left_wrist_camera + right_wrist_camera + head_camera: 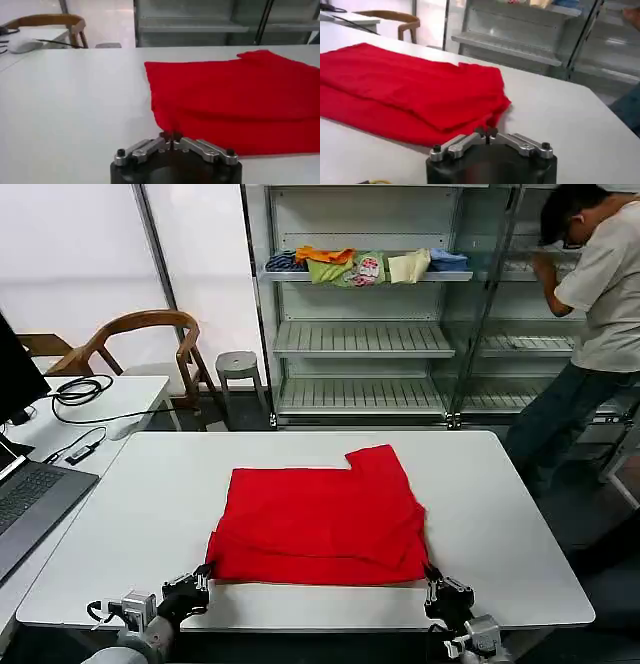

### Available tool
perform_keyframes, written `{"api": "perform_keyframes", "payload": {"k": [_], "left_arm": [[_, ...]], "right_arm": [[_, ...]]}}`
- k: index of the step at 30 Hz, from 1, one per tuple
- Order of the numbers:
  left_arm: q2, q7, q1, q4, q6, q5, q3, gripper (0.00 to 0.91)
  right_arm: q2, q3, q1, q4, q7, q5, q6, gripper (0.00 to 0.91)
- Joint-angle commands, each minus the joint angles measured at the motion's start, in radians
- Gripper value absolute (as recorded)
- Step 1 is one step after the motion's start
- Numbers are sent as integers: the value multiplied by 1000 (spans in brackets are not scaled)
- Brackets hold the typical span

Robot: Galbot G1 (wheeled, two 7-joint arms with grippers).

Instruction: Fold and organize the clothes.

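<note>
The clothes are a bright red T-shirt point(320, 524) lying partly folded in the middle of the white table point(500, 504), with one sleeve pointing toward the far side. My left gripper point(203, 572) is at the shirt's near left corner, shut on the red fabric point(235, 100); its tips point(170, 136) pinch the edge. At the near right corner my right gripper point(432, 576) is also shut on the shirt point(405, 85), with its tips point(486, 132) closed on the cloth. Both corners are still low on the table.
A laptop point(25, 504) and cables point(80, 392) lie on a side table to the left. Behind the table are a wooden chair point(140, 334), a stool point(237, 366) and a metal shelf point(360, 334) holding small folded garments point(365, 264). A person point(590, 314) stands at the far right.
</note>
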Motion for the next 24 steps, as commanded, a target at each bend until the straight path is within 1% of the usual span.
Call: {"api": "perform_keyframes", "payload": {"k": [1,2,3,8,12,14,15,18,20,21,24], "left_arm": [[9,41,62,-42,-1,28,-15,181],[9,44,62,-42,-1,31,-13,766],[8,42,60,-44,5,36,-13,907],[16,37,49,-59,17,39,-20,907],[26,33,29,-88,30,22,-36,907],[36,33,2,-97,35,4,-45,907],[39,33,-7,-97,34,-3,-44,907],[49,33,-69,-77,34,-11,-20,907],[53,30,-134,-36,11,-11,9,907],[54,27,-149,-20,5,-10,17,907],[57,11,-254,60,-4,-11,62,907]], "right_arm": [[-6,2,-80,38,8,-27,17,836],[-6,2,-83,39,14,-33,18,836],[-6,3,-90,39,17,-51,21,907],[-16,33,-103,56,13,-48,31,907],[-30,91,-103,106,3,-19,30,907],[-39,130,-74,135,0,14,20,907],[-40,133,-56,138,1,25,16,907],[-37,114,61,106,8,56,-27,907],[-22,81,195,37,13,58,-49,907],[-20,67,229,1,15,62,-63,907],[7,13,388,-102,36,102,-101,907]]}}
